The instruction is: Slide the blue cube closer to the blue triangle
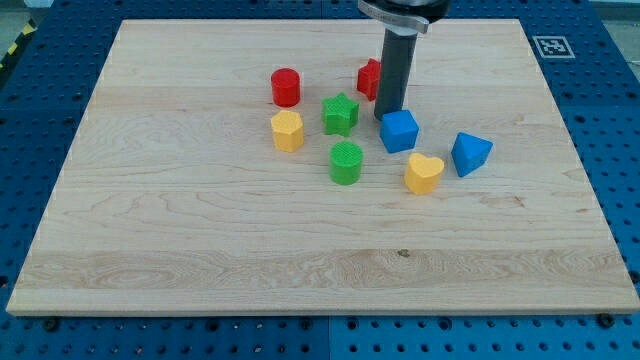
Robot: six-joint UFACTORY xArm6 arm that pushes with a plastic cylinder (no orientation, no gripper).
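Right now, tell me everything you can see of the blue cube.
The blue cube is a small, solid-looking block, matte like plastic, sitting flat on the wooden board with an edge turned towards the view's bottom. My tip stands at its upper-left corner, touching or nearly so. The yellow heart lies just below-right, apart from it; the blue triangle sits further right, with a clear gap.

Straight dark rod [391,75], apparently grey collar above.
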